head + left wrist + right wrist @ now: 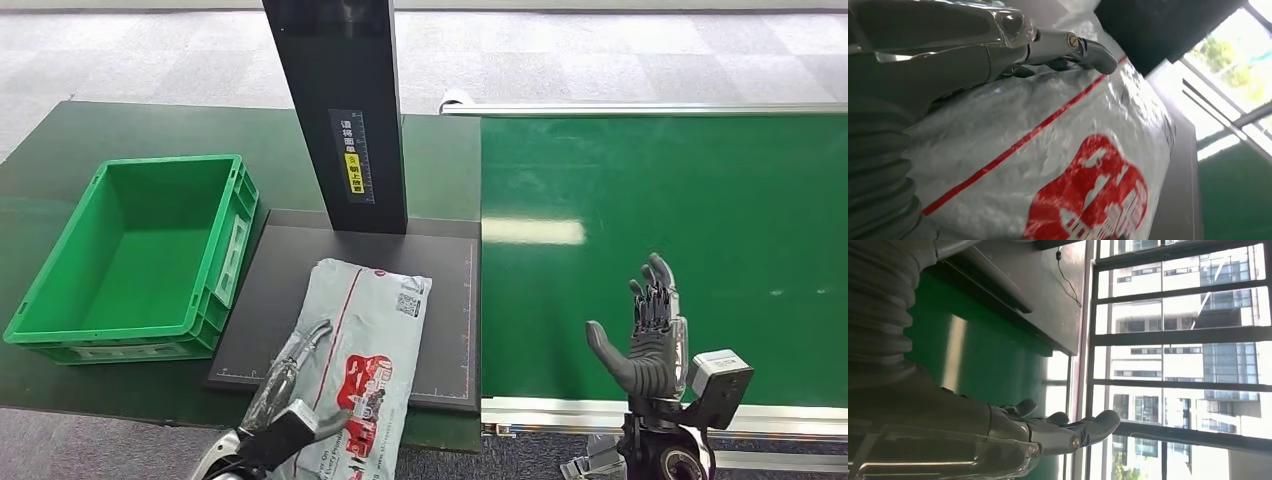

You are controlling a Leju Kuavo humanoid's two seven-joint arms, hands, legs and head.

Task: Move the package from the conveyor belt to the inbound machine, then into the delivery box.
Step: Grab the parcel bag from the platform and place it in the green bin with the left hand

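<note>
Package (362,345) lies flat on your inbound machine (300,300) for scanning — left hand (290,395) lies open on its near end for the delivery box (135,260), right hand (650,335) spread, empty.

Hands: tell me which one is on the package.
The left hand. It lies on the grey package on the black inbound machine plate, while the right hand is raised open over the green conveyor belt, holding nothing.
</note>
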